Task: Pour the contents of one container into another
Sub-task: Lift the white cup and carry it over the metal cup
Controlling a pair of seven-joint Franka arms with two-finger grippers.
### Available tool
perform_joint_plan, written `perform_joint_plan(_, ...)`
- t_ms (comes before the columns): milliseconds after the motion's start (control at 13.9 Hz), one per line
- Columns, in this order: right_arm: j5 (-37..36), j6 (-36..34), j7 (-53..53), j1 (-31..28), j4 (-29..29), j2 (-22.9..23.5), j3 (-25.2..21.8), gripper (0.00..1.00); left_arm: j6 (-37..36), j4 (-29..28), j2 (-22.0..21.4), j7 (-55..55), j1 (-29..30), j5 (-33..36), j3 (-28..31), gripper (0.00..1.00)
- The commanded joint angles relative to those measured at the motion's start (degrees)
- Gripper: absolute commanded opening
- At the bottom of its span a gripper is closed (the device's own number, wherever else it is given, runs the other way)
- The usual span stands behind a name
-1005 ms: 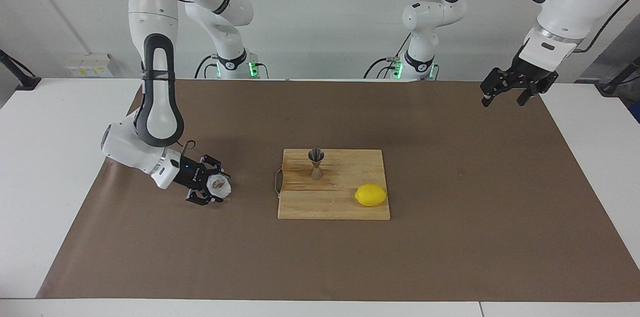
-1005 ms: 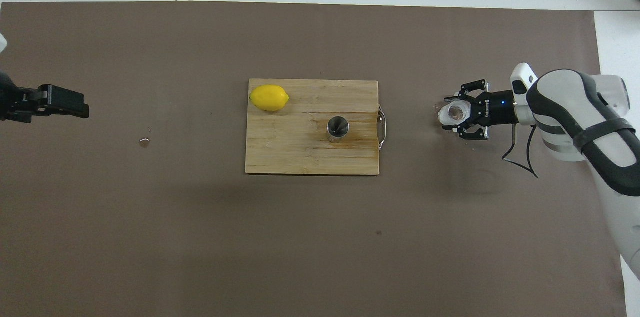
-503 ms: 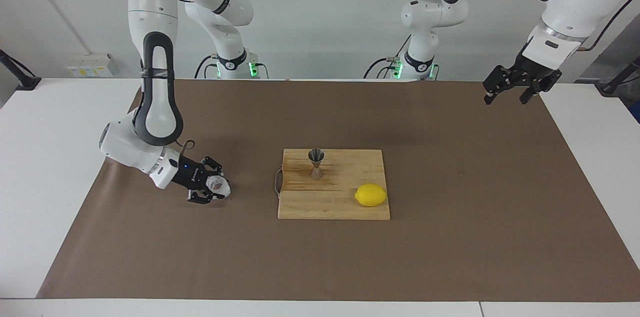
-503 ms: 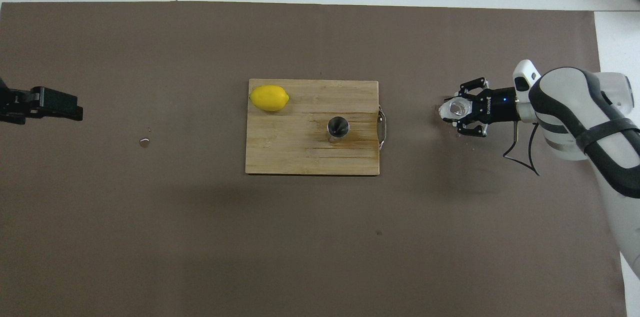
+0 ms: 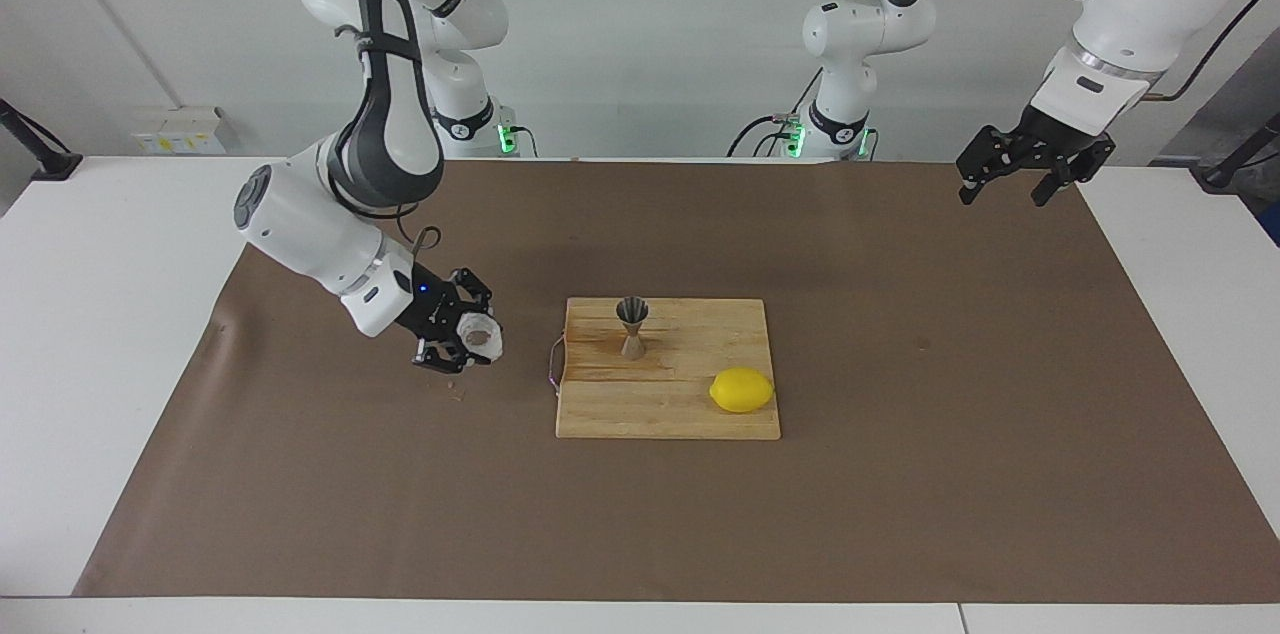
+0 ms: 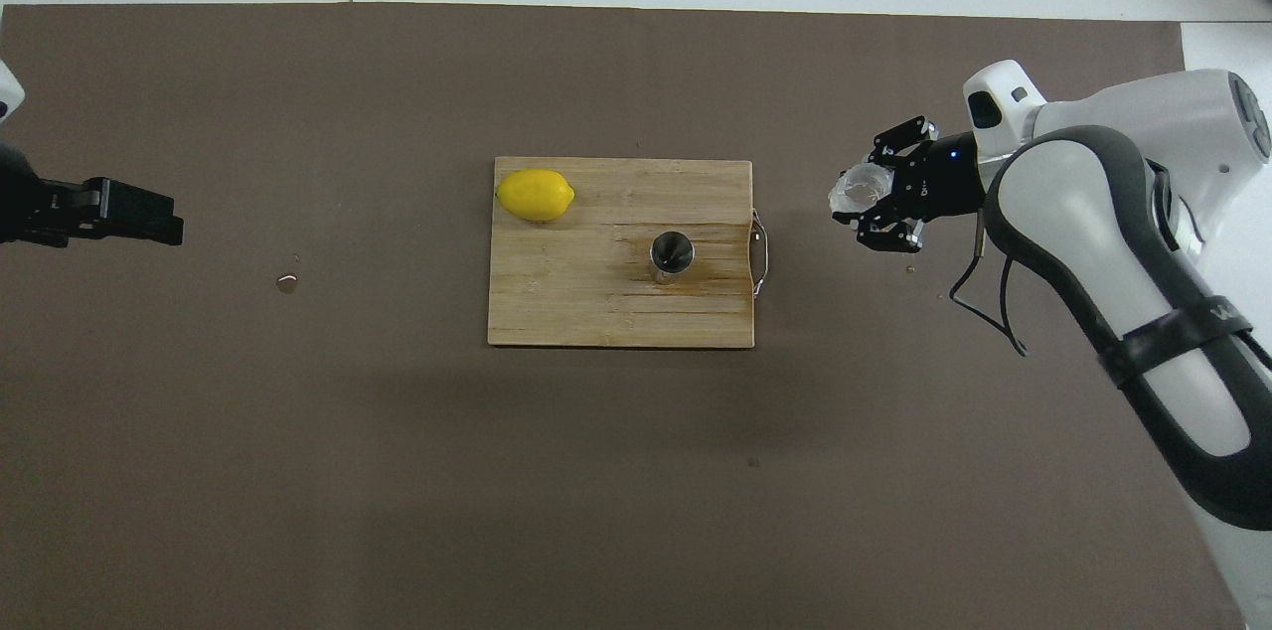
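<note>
My right gripper is shut on the small faceted glass cup and holds it just above the brown mat, beside the handle end of the cutting board. In the overhead view this gripper and the cup show too. The steel jigger stands upright on the board, at the handle end, and it also shows from above. My left gripper is open and empty, waiting raised over the mat's edge at the left arm's end.
A yellow lemon lies on the board's corner farthest from the robots. The board's metal handle faces the cup. A small spot lies on the mat toward the left arm's end.
My right gripper has lifted the cup off the mat and carried it toward the board, with the arm raised. The left gripper has shifted only slightly.
</note>
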Motion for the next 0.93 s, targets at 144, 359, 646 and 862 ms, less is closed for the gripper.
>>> perform_joint_plan(144, -7.0, 0.8, 14.0, 6.2, 1.0, -1.7, 0.0, 0.21, -5.9, 2.1, 0.2, 0.9, 0.1, 1.0, 0.9, 1.0)
perform_joint_plan(359, -16.2, 0.9, 22.5, 10.5, 3.4, -1.7, 0.1, 0.21, -6.9, 2.4, -0.6, 0.9, 0.6, 1.3, 0.2, 1.0)
perform_joint_plan(646, -26.0, 1.3, 33.1, 16.2, 4.8, -1.6, 0.1, 0.21, -6.9, 0.7, -1.8, 0.5, 0.2, 1.0, 0.2, 1.0)
perform_joint_plan(862, -32.1, 3.2, 37.1, 18.7, 4.7, -1.6, 0.2, 0.21, -7.0, 0.5, -1.8, 0.4, 0.5, 1.0, 0.2, 1.0)
